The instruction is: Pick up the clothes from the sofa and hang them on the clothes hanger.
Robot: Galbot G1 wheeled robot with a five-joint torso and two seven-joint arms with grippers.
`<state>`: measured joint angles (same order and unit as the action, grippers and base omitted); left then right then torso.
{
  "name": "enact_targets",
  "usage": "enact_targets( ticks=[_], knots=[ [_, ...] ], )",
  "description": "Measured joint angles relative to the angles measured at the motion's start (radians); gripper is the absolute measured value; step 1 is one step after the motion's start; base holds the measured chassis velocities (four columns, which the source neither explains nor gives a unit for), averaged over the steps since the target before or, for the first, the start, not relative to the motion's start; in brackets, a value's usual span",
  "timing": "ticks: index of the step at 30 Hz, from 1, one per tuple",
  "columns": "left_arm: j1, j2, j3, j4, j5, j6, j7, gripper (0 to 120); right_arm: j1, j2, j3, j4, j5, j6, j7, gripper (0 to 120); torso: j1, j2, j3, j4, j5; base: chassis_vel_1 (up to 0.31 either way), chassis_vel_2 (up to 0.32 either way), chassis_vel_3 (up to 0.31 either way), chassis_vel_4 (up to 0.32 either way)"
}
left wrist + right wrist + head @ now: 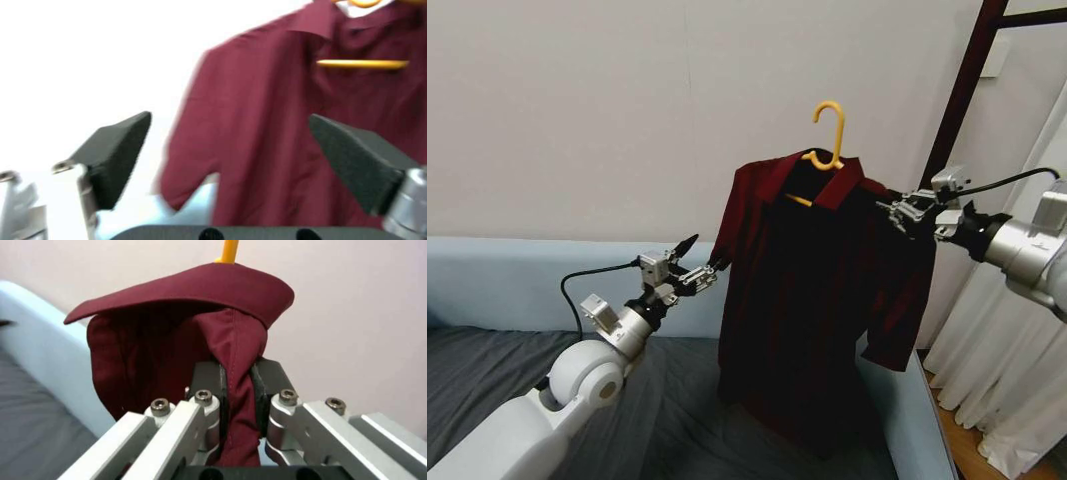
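A dark red shirt [817, 290] hangs on a yellow hanger [827, 135], held up in the air above the sofa. My right gripper [899, 215] is shut on the shirt's shoulder seam; the right wrist view shows the red cloth [237, 390] pinched between both pads. My left gripper [712, 270] is open, just beside the shirt's hanging sleeve and apart from it. In the left wrist view the black pads [120, 155] stand wide apart, with the shirt [287, 135] and the hanger's bar [360, 63] beyond them.
The sofa has a dark grey seat [517, 370] and a pale blue back [517, 280]. A dark wooden rack post [962, 85] rises at the right, with white curtains [1007, 380] below it. A plain wall is behind.
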<state>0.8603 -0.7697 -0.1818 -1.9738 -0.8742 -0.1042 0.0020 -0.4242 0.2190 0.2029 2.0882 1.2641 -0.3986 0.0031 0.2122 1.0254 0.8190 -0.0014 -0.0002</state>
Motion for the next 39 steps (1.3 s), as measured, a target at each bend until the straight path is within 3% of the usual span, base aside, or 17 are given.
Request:
enact_targets(
  ticks=[3,5,6,9,16,19,23,29,39],
  knots=[
    [0.009,0.002,-0.013,0.004,0.005,-0.001,-0.008,102,0.002,-0.027,0.019,0.017,0.042,-0.027,0.037,8,0.0,0.0,0.0,-0.0001,0.0002,0.0,0.0,0.0,0.0],
    [0.02,0.002,-0.032,0.017,0.016,-0.003,-0.022,109,0.002,-0.105,0.081,0.059,0.156,-0.078,0.15,8,0.0,0.0,0.0,-0.0002,0.0,0.0,0.0,0.0,0.0],
    [0.02,0.002,-0.032,0.017,0.016,-0.003,-0.022,109,0.002,-0.105,0.081,0.059,0.156,-0.078,0.15,8,0.0,0.0,0.0,-0.0002,0.0,0.0,0.0,0.0,0.0],
    [0.024,-0.006,-0.035,0.031,0.027,-0.012,-0.027,113,0.003,-0.171,0.158,0.098,0.269,-0.118,0.312,8,0.0,0.0,0.0,0.0,0.0001,0.0,0.0,0.0,0.0],
    [0.023,-0.022,-0.028,0.045,0.033,-0.021,-0.029,113,0.011,-0.263,0.24,0.094,0.409,-0.15,0.534,8,0.0,0.0,0.0,-0.0001,0.0002,0.0,0.0,0.0,0.0],
    [0.024,-0.023,-0.028,0.045,0.034,-0.022,-0.029,112,0.011,-0.273,0.243,0.069,0.412,-0.157,0.567,8,0.0,0.0,0.0,0.0,0.0002,0.0,0.0,0.0,0.0],
    [0.028,-0.023,-0.028,0.045,0.035,-0.024,-0.03,107,0.01,-0.273,0.241,0.013,0.386,-0.173,0.611,8,0.0,0.0,0.0,0.0,0.0003,0.0,0.0,0.0,0.0],
    [0.035,-0.022,-0.029,0.045,0.044,-0.024,-0.034,100,0.005,-0.247,0.188,-0.099,0.2,-0.181,0.582,8,0.0,0.0,0.0,0.0,0.0006,0.0,0.0,0.0,0.0],
    [0.02,-0.034,-0.01,0.055,0.057,-0.008,-0.037,100,0.015,-0.133,0.155,-0.194,0.119,-0.16,0.568,8,0.0,0.0,0.0,-0.0001,0.0004,0.0,0.0,0.0,0.0]
  ],
)
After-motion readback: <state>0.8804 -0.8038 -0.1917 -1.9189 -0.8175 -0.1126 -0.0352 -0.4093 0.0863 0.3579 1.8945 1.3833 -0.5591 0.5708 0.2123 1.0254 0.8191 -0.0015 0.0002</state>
